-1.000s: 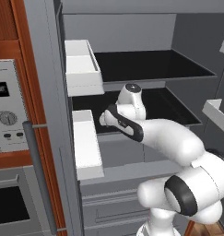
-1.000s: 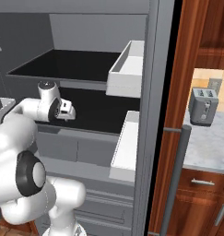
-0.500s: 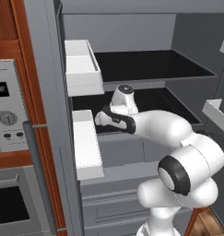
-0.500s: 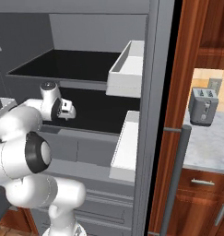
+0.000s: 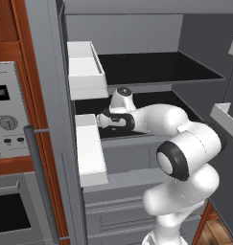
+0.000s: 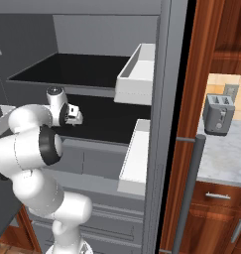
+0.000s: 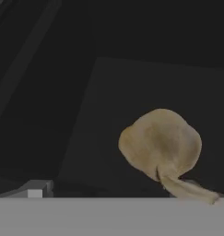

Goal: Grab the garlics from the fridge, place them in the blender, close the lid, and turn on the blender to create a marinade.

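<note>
The fridge stands open, showing dark shelves. My arm reaches onto its lower dark shelf. My gripper hangs just above that shelf, near the left door bins. In the hand view a pale tan garlic lies on the shelf close ahead, its stem trailing toward the right fingertip. The gripper is open, its tips wide apart, with nothing held; the garlic lies off to the right of the gap's middle. The blender and the lid are out of view.
Two white door bins jut out beside the hand. Grey drawers sit under the shelf. An oven panel with a knob is left of the fridge. A toaster stands on the counter at right.
The hand has crept a little left and deeper onto the lower shelf, while the elbow has swung up and forward. The gripper has stayed open.
</note>
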Robot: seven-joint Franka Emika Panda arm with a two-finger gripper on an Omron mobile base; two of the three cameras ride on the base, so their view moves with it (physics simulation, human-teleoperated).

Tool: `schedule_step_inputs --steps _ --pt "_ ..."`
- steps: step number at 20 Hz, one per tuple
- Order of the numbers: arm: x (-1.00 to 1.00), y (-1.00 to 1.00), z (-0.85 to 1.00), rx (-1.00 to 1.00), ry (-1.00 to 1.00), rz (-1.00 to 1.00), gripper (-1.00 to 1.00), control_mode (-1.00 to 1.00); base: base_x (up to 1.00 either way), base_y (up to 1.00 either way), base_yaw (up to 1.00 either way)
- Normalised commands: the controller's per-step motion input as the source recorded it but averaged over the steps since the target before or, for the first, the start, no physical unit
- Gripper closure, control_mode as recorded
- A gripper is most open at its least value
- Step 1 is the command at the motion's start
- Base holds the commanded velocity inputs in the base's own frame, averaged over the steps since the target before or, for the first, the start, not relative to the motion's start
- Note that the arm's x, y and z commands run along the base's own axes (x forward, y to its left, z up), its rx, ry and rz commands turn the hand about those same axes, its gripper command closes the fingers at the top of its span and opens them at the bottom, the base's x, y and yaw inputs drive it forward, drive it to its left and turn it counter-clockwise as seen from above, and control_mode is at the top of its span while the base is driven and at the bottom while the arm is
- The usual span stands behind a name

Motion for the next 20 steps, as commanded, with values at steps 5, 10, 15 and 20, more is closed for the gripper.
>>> schedule_step_inputs --steps 5,10,15,20 --pt "0.34 0.0 -0.09 0.0 0.0 0.0 -1.0 -1.0 0.0 0.0 0.0" --pt "0.03 -0.1 -0.04 0.0 0.0 -0.04 -1.0 -1.0 0.0 0.0 0.0" --pt "0.0 -0.08 0.0 0.0 -0.04 -0.1 -1.0 -1.0 0.0 0.0 0.0" --pt "0.03 -0.04 0.0 0.0 -0.08 -0.11 -1.0 -1.0 0.0 0.0 0.0"
